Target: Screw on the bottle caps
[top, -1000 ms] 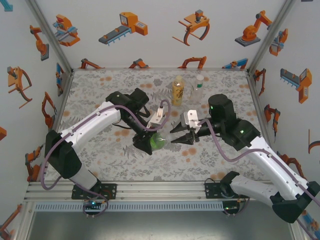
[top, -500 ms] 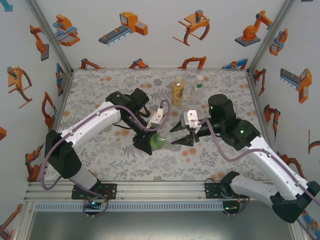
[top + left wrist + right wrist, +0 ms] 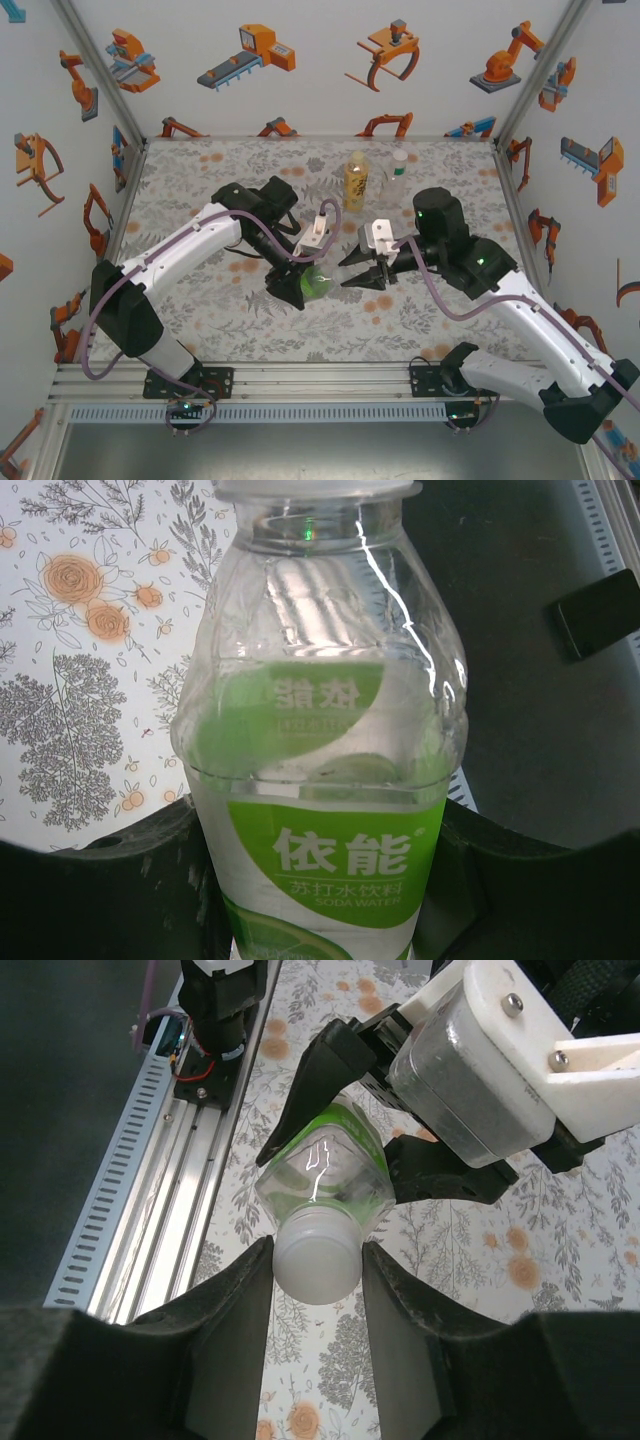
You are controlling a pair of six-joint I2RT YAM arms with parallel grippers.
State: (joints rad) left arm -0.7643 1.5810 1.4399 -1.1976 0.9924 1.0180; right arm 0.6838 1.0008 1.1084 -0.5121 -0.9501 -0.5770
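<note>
Over the floral tabletop (image 3: 250,322), inside robot-patterned walls (image 3: 320,95), I see left jaws clamping the green-labelled bottle (image 3: 320,780), right jaws closing around its white cap (image 3: 318,1258).

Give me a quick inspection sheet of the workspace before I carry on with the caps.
Surface: floral tabletop, flat, no spills seen.
Job's things: green-label bottle held tilted off the table, white cap on its neck; amber bottle and colourless bottle stand upright at the far side, and both look capped.
Clutter: nothing seen.
Grippers: left hand is shut on the green-label bottle's body; right hand is closing around the white cap.
Cables: purple cables run along both arms, hanging loose but not snagged.
Surroundings: white walls with orange robot pictures; metal rail at the near edge.
</note>
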